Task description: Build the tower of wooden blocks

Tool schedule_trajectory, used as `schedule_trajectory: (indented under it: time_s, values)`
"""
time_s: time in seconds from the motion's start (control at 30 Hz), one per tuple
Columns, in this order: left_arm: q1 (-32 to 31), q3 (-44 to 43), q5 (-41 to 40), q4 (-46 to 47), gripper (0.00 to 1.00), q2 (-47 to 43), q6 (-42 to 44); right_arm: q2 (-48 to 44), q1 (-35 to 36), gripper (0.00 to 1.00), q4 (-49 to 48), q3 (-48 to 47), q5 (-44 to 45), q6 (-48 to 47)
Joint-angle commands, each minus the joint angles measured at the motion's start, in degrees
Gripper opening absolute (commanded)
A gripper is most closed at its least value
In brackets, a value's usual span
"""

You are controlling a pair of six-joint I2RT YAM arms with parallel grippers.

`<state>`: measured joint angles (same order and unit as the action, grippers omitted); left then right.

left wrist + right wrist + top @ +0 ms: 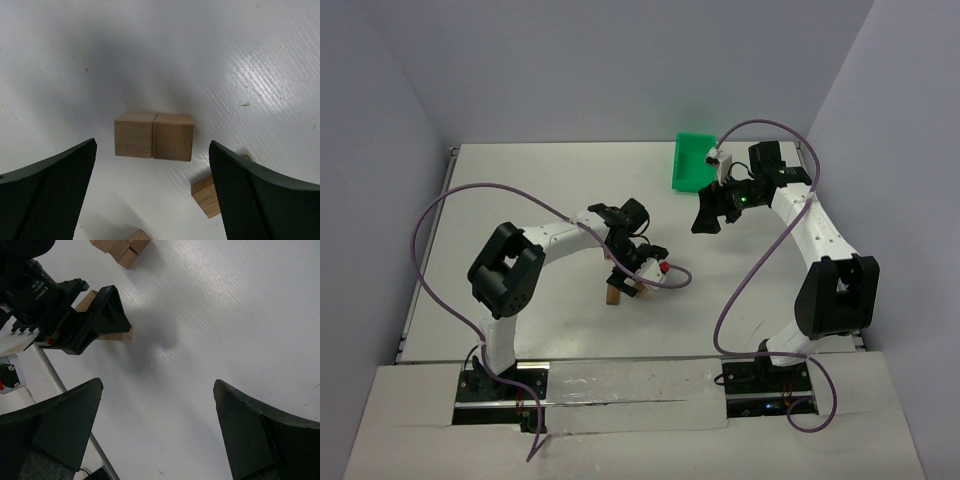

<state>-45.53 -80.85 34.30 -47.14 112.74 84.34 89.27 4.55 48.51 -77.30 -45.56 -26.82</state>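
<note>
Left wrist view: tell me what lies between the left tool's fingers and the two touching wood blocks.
Only bare table on either side of the pair, per the left wrist view; a third block lies lower, beside one finger.

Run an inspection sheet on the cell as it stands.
Surface: white table, lightly scratched.
Job's things: two wood blocks side by side, touching; a third partly hidden nearby; none seen stacked.
Clutter: green bin at the far edge.
Hands: left hand open above the pair; right hand open over bare table.
Cables: purple cables loop off both arms, not touching the blocks.
Surroundings: plain walls on three sides.
</note>
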Motion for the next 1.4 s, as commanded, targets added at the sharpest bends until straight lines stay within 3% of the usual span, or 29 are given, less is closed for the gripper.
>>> schedule_trajectory:
  time_s: [0.0,0.27,0.63,1.0,1.37]
  values:
    - [-0.6,-2.9,1.5,0.9,0.99,1.5,1.2,0.7,-0.8,1.0,-0.3,-1.5,-1.0,-0.8]
    - [-0.6,-3.6,1.4,0.0,0.98,2.9,1.3,1.1,-1.0,1.0,-0.3,-1.6,-1.2,-0.9]
    - [-0.7,-6.0,1.6,-3.2,0.82,4.7,1.1,1.3,-1.1,1.0,-0.2,-1.8,-1.6,-1.0]
    - [-0.8,-5.4,1.0,-3.7,0.75,5.0,0.9,1.8,-1.2,1.0,0.0,-2.2,-1.8,-1.1]
    - [-1.1,-7.4,2.3,-5.7,0.45,3.9,-2.8,1.8,-1.2,1.0,0.1,-2.4,-1.9,-1.0]
